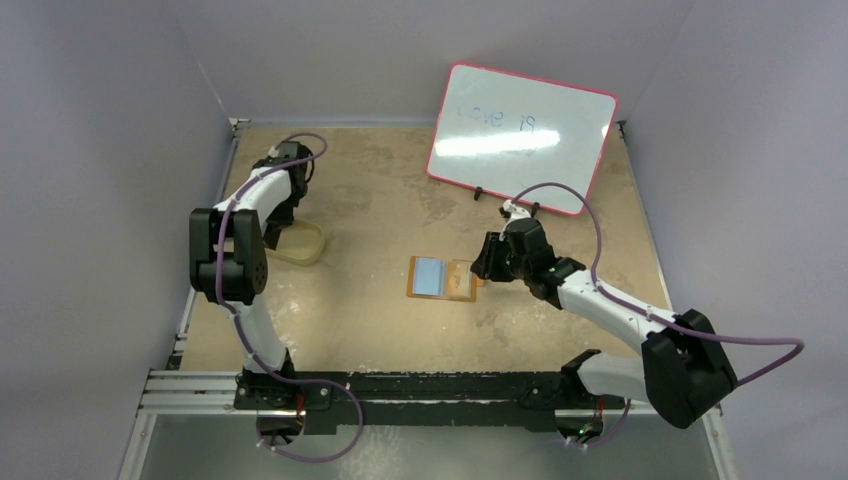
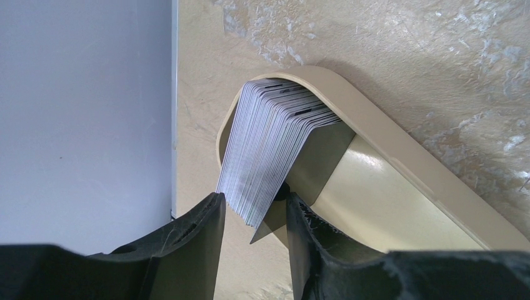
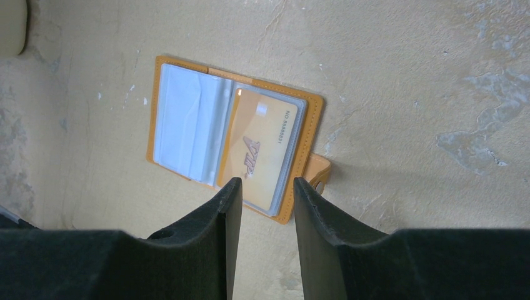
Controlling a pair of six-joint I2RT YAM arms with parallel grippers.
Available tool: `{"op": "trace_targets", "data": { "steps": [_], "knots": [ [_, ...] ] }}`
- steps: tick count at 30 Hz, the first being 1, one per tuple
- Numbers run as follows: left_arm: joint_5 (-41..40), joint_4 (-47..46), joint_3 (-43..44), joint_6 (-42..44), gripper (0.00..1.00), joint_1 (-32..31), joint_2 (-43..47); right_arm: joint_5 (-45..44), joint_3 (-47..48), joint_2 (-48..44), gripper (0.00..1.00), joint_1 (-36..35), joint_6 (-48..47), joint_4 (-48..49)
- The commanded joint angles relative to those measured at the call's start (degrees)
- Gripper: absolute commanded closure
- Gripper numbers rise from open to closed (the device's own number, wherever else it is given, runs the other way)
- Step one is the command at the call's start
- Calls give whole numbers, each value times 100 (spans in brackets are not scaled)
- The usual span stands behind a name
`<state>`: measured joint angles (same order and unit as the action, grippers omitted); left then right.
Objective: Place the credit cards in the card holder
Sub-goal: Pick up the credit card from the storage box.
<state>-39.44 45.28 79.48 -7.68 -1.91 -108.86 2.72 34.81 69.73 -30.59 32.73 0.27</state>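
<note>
Straddling the credit cards [image 2: 269,144] stacked in the tray [image 2: 400,156], left gripper [image 2: 253,203] pinching or not, cannot tell; right gripper [image 3: 265,184] hangs narrowly parted, empty, over the open card holder [image 3: 187,119] on the table [image 1: 350,320].

Top view: you look down from above and behind the arm bases [image 1: 262,390]; whole table [image 1: 380,200] in frame, far off. Left wrist: you look down past its fingers [image 2: 194,250], close on the tray [image 2: 406,156]. Right wrist: likewise close on the holder [image 3: 234,150]. Top view shares both: tray [image 1: 300,243], holder [image 1: 443,277].
</note>
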Motion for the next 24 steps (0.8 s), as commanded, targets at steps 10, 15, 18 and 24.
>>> {"op": "trace_targets", "data": {
  "steps": [10,15,18,24],
  "knots": [
    [-49,120,324,158,72,24,-76,94,138,2,61,-9,-65,173],
    [-59,228,408,135,80,-35,-119,91,139,-10,61,-9,-64,147],
    [-123,266,489,142,82,-100,-85,91,134,-21,61,-9,-65,143],
    [39,460,700,93,97,-155,7,141,133,-22,61,-14,1,138]
  ]
}}
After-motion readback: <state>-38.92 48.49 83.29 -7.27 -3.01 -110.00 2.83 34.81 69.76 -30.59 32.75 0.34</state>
